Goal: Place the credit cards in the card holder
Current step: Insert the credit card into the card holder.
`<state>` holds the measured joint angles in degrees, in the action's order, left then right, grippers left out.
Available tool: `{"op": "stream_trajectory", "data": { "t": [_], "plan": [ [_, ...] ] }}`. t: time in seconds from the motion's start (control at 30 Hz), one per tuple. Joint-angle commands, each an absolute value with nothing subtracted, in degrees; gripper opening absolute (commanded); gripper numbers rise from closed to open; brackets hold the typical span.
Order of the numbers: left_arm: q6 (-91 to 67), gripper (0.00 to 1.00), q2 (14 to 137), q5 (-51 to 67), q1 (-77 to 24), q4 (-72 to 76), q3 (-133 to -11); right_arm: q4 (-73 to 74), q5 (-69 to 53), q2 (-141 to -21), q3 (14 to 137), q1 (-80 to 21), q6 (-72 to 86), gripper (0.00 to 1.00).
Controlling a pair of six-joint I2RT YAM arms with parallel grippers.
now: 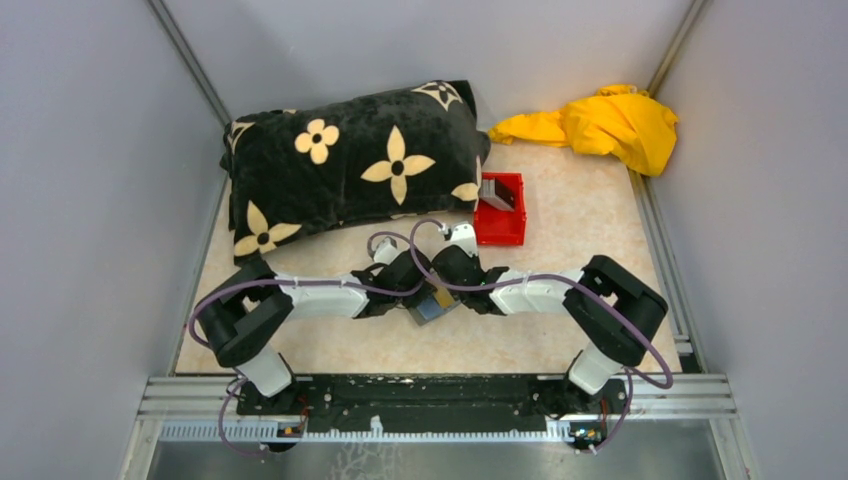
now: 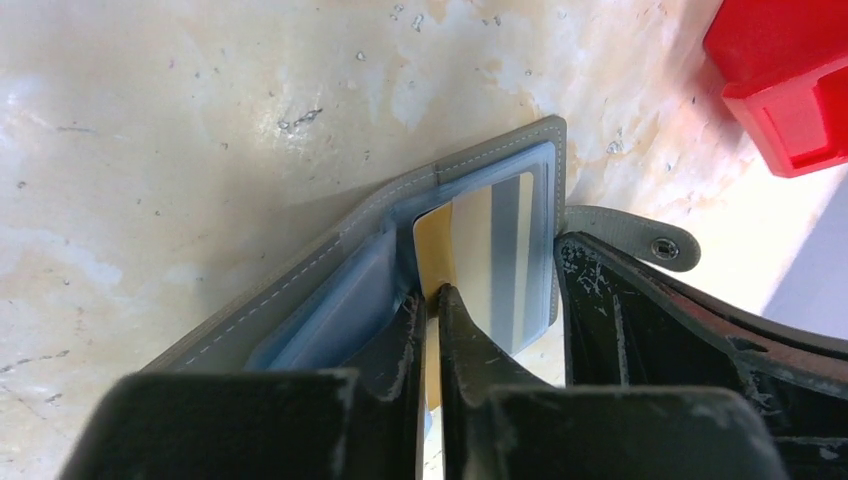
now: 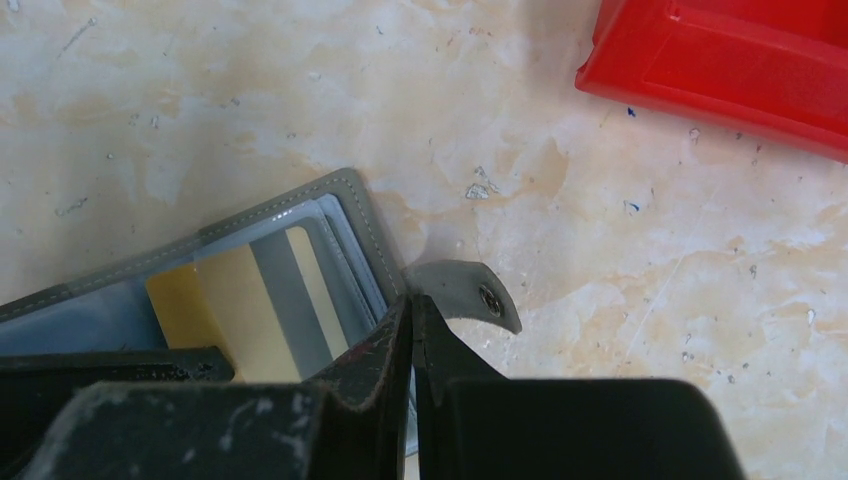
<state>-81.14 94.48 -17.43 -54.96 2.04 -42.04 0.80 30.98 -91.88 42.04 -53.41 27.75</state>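
Two claws sat at the open card holder (image 2: 340, 290) on the table (image 2: 200, 120) — left gripper (image 2: 437, 295) pinched the tan-yellow card (image 2: 465, 250) (partly inside a clear pocket), right gripper (image 3: 412, 300) clamped the holder's edge.

Pale grey walls (image 1: 80, 200) box in a beige marbled tabletop (image 1: 560, 340), evenly lit. At the back lie a black flower-patterned pillow (image 1: 350, 165) and a crumpled yellow cloth (image 1: 600, 125); a red bin (image 1: 498, 230) stands just before them.
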Motion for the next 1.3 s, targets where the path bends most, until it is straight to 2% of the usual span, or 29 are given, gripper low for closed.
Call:
{"op": "stream_trajectory", "data": {
  "t": [0.0,0.03,0.1,0.2,0.4,0.5,0.63,0.97,1.27],
  "plan": [
    [-73.04,0.13,100.14,-19.27,-56.17,-14.17,-43.23,2.76,21.80,-93.08,42.95,-55.81,30.42,0.04],
    [-72.48,0.23,100.08,-19.71,-56.41,-14.49,-43.48,2.81,21.83,-93.01,42.98,-55.82,30.42,0.04],
    [-71.96,0.37,99.24,-20.59,-56.88,-14.42,-43.34,2.90,21.88,-92.91,42.98,-55.82,30.43,0.04],
    [-71.42,0.45,96.96,-21.81,-57.26,-14.00,-42.71,2.82,21.89,-92.90,43.02,-55.81,30.42,0.04],
    [-71.19,0.45,93.43,-24.13,-57.30,-14.28,-41.97,2.74,21.68,-93.14,43.24,-55.81,30.50,0.04],
    [-71.66,0.38,92.70,-24.63,-57.30,-15.03,-41.62,2.69,21.70,-93.14,43.18,-55.76,30.63,0.04],
    [-71.29,0.32,92.64,-23.93,-57.30,-15.43,-41.88,2.53,21.47,-93.64,43.33,-55.72,30.65,0.04],
    [-67.28,0.33,88.54,-24.55,-57.50,-15.75,-43.47,1.95,20.94,-93.85,42.98,-55.77,31.07,0.04],
    [-64.25,0.41,87.80,-22.82,-57.48,-17.36,-45.49,1.45,20.58,-93.74,42.63,-55.72,31.22,0.04]
  ]
}}
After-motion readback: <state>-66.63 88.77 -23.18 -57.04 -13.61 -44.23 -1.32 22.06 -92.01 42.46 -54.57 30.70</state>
